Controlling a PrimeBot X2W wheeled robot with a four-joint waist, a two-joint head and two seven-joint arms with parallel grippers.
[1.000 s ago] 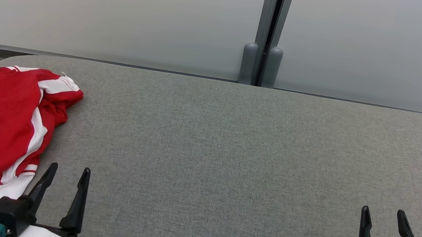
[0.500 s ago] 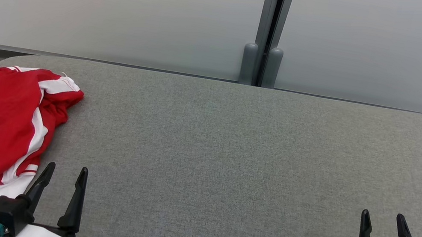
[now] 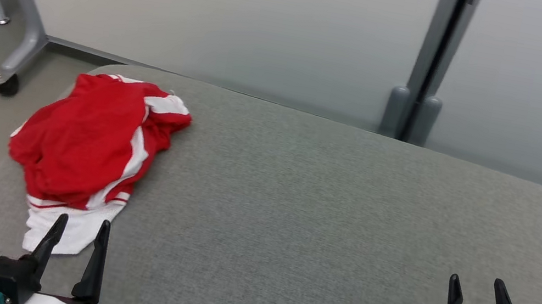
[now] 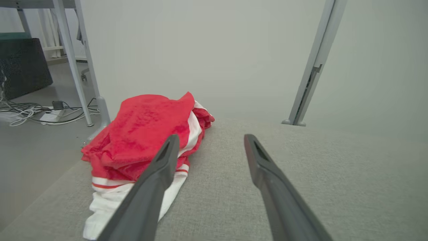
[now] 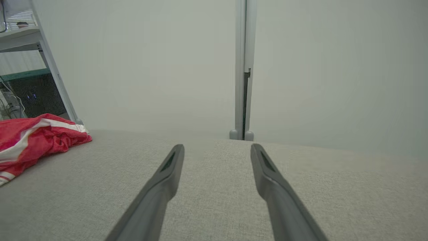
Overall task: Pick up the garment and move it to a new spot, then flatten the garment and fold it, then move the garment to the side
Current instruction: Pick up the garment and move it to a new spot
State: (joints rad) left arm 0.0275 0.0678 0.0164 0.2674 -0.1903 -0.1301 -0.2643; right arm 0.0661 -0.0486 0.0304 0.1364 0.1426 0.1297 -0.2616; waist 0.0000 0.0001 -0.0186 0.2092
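**A:** Head view: where's the garment [image 3: 88, 142]?

**B:** Crumpled, red and white, at the left end of the grey pad [image 3: 322, 211]. My left gripper [image 3: 84, 222] hangs at its white hem, spread and empty. My right gripper [image 3: 476, 280] is well apart from it, also spread and empty.

**A:** Left wrist?

**B:** The garment [image 4: 143, 130] lies ahead and to the left. One finger [image 4: 150, 187] crosses its white edge; whether it touches, I cannot tell.

**A:** Right wrist?

**B:** My fingers [image 5: 160, 187] are apart above the pad, with the garment [image 5: 36, 137] at the far left.
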